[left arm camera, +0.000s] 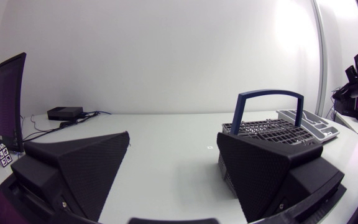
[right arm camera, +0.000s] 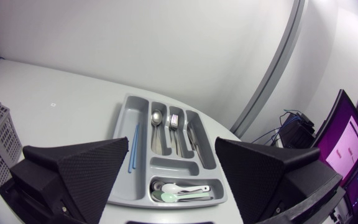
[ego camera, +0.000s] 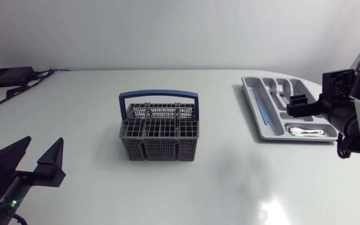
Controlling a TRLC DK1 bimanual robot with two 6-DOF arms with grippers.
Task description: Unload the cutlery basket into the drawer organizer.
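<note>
The grey mesh cutlery basket with its blue arched handle [ego camera: 159,131] sits mid-table, long axis 9-to-3 o'clock. Well apart at its 2 o'clock, the grey plastic drawer organizer [ego camera: 249,100] runs 11-to-5. It holds two thin blue sticks [right arm camera: 132,148], a metal spoon [right arm camera: 157,124], a metal fork [right arm camera: 176,124] and, in the crosswise end compartment, pale plastic spoons [right arm camera: 182,190]. The left gripper [left arm camera: 174,140], at the basket's 8 o'clock, and the right gripper [right arm camera: 173,146], over the organizer, both gape wide and hold nothing.
</note>
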